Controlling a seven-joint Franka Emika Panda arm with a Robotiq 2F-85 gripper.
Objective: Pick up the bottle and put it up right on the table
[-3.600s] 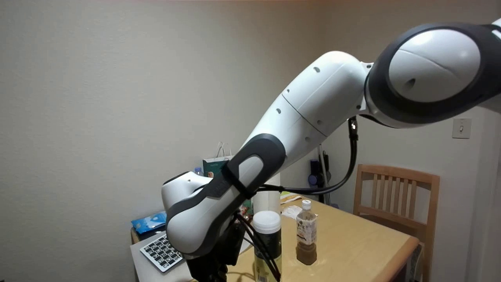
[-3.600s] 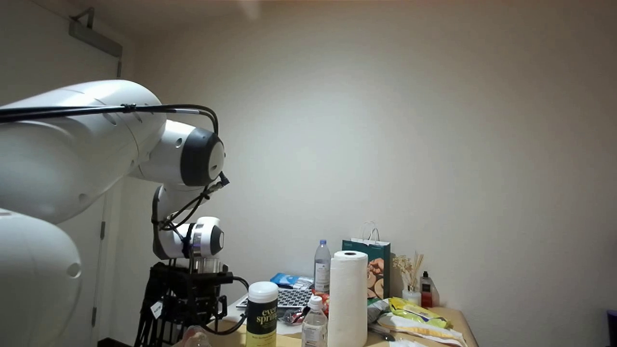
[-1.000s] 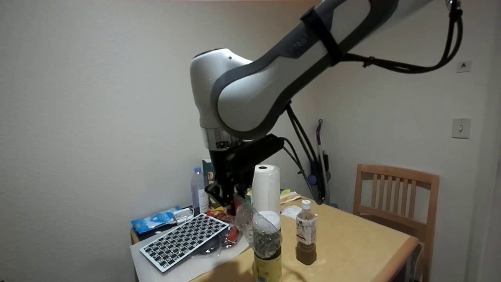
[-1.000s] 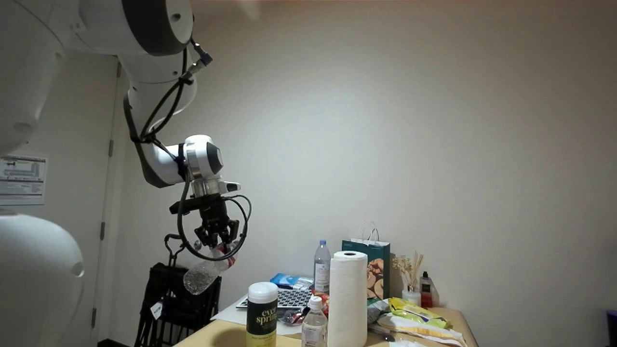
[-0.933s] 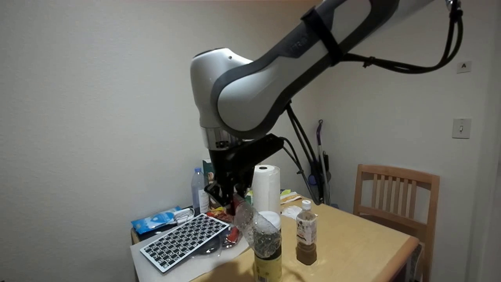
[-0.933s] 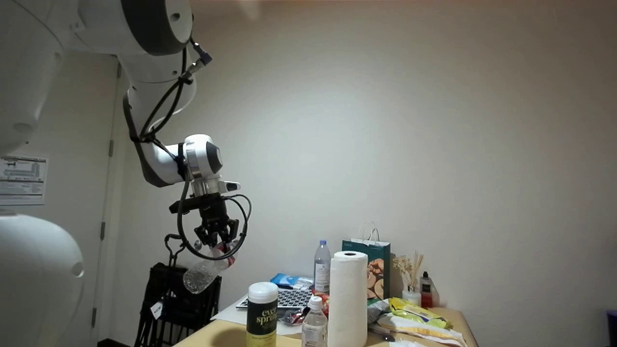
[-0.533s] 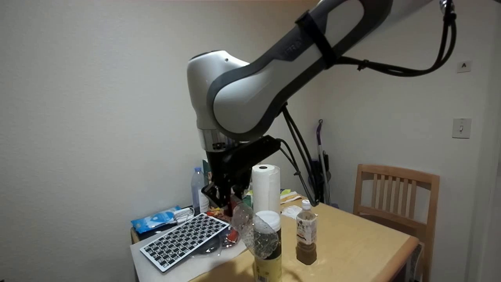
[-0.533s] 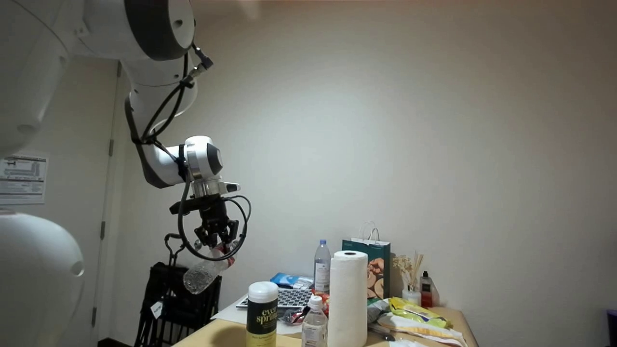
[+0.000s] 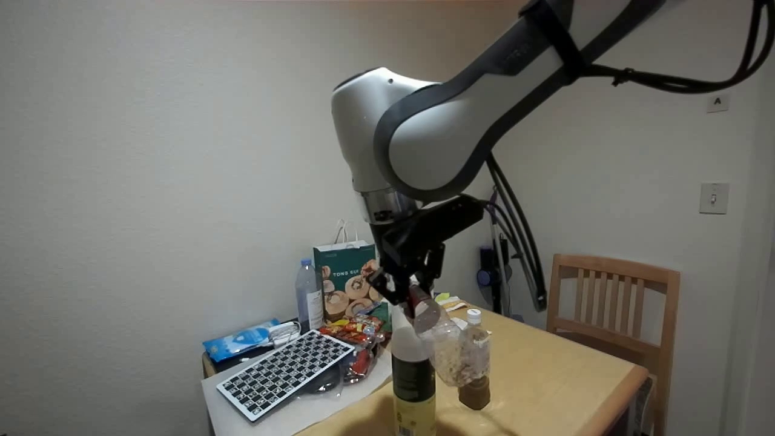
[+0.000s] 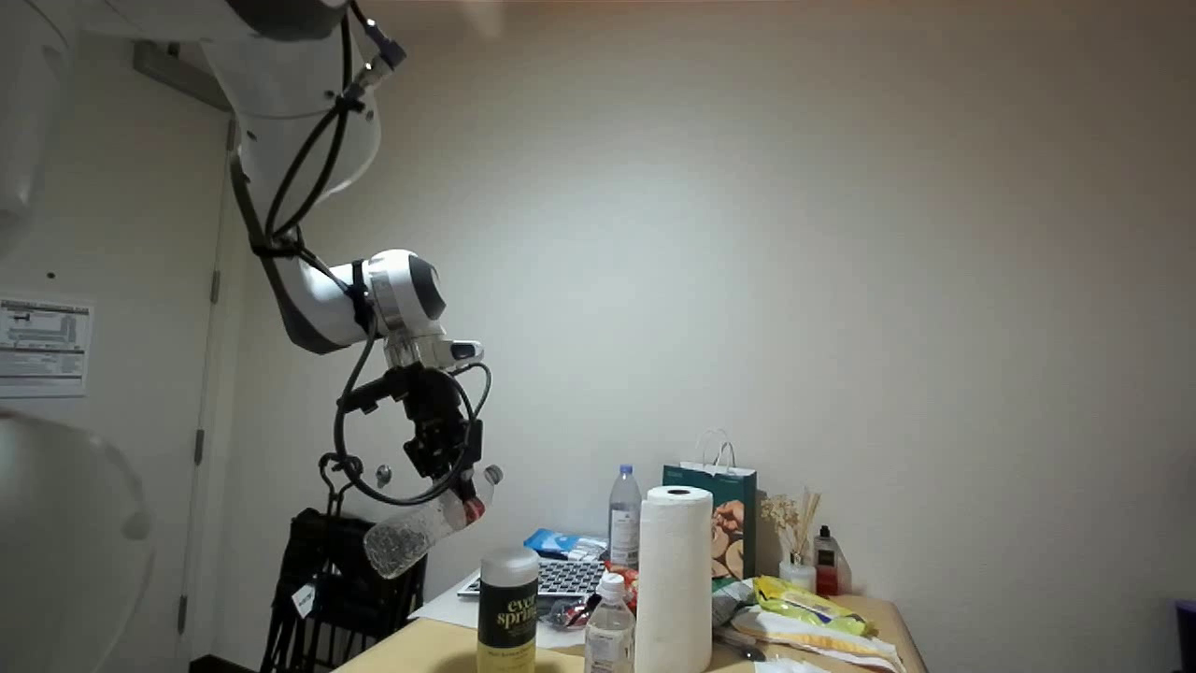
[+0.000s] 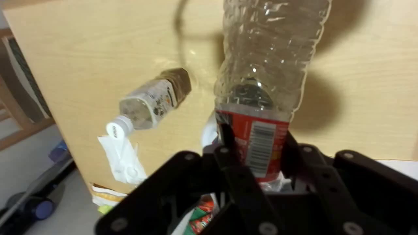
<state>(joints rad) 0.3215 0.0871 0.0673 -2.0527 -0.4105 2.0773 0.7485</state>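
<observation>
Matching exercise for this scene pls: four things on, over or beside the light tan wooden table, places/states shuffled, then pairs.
1. Clear plastic bottle with red label
2. Clear bottle with white cap and brown contents
3. Rectangular black-and-white checkered board
4. Light wooden slat-back chair

A. Lying over a white sheet
B. Beside the table
C. Tilted in the black gripper
D. Standing upright on the table

Pairs: 1-C; 2-D; 3-A; 4-B

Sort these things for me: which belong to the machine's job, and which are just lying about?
For the job: red-labelled bottle; pincer holding it; wooden table.
Just lying about: white-capped bottle; paper towel roll; canister; green paper bag; checkered board.
</observation>
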